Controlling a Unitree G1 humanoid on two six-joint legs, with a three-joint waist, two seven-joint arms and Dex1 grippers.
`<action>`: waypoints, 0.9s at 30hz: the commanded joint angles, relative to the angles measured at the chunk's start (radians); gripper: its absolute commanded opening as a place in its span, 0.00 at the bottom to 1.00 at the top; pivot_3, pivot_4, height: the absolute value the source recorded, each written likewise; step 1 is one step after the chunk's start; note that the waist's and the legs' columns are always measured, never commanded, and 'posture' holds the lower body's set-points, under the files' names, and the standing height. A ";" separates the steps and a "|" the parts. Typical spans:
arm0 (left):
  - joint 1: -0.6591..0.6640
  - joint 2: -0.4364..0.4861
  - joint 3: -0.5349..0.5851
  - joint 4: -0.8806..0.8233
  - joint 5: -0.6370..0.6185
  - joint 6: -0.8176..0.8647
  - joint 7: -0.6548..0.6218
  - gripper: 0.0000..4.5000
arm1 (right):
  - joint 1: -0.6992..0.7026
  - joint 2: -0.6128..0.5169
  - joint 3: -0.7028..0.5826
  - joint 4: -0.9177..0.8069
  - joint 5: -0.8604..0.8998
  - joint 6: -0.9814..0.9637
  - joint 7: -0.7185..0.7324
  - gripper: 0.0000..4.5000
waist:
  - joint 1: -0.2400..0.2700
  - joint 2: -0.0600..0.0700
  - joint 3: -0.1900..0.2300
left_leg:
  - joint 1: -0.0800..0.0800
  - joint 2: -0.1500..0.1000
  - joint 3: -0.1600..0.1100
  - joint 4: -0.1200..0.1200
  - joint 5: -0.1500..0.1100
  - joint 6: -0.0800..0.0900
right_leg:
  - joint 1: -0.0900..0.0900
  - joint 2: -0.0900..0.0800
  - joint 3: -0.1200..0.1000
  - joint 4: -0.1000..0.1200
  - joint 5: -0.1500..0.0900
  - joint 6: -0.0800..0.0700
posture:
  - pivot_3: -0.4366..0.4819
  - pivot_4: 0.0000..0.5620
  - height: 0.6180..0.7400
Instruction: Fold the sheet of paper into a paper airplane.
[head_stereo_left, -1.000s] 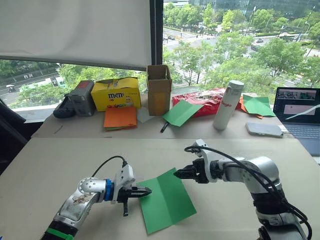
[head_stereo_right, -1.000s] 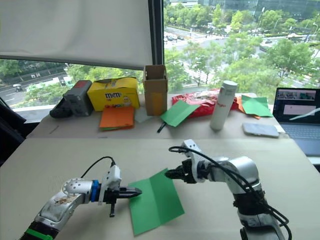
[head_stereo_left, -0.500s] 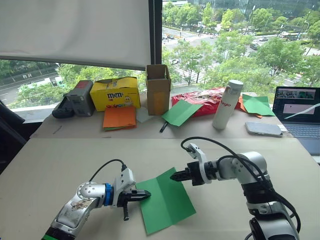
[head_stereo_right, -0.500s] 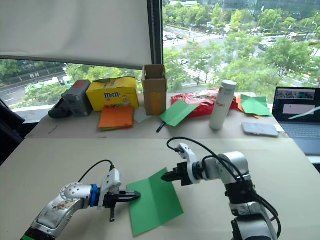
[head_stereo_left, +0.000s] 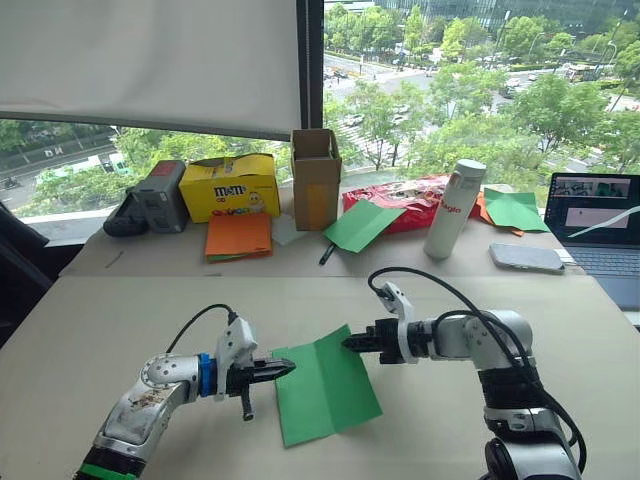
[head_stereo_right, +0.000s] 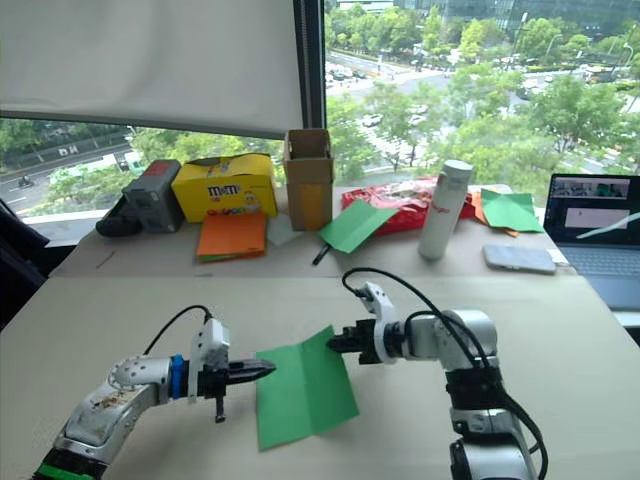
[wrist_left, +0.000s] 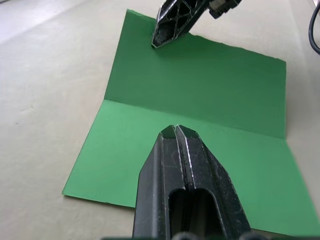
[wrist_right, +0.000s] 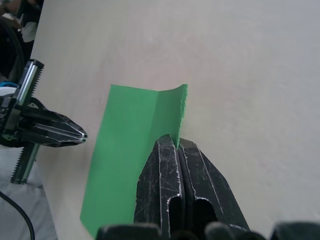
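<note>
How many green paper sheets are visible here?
3: the sheet of paper lies on the near table between both pincers; one leans by the red bag; one lies beside the laptop. More may be hidden.

The left arm reaches in low from the near left, forearm angled up toward the middle, and its left gripper (head_stereo_left: 285, 369) points right with its two black fingers (wrist_left: 186, 165) pressed together, the tips over the left edge of the sheet of paper (head_stereo_left: 325, 385). The right arm bends at the elbow on the right and extends leftward, its right gripper (head_stereo_left: 349, 343) pinching the sheet's far right edge, which lifts slightly.
</note>
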 joint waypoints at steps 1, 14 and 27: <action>-0.014 -0.013 0.012 -0.007 -0.015 -0.011 0.005 0.00 | 0.025 0.030 -0.080 -0.115 -0.012 0.041 -0.087 0.01 | -0.002 0.000 0.000 | 0.000 0.000 0.000 0.000 0.000 0.000 | 0.000 0.000 0.000 0.000 0.000 0.000 | 0.48 0.27 1.00; 0.022 -0.061 -0.103 0.026 0.092 -0.084 0.029 0.00 | 0.165 0.102 0.009 -0.495 -0.093 0.022 -0.263 0.01 | -0.007 0.001 -0.001 | 0.001 -0.003 0.000 -0.002 0.001 -0.001 | -0.003 0.002 -0.001 0.003 0.000 0.000 | 0.48 0.27 1.00; 0.038 -0.067 -0.132 0.009 0.100 -0.100 0.027 0.00 | 0.270 -0.214 0.437 -0.543 -0.330 -0.431 -0.181 0.01 | -0.007 0.000 0.000 | 0.001 -0.004 0.000 -0.001 0.001 -0.001 | -0.001 0.004 -0.002 -0.001 0.000 0.000 | 0.48 0.27 1.00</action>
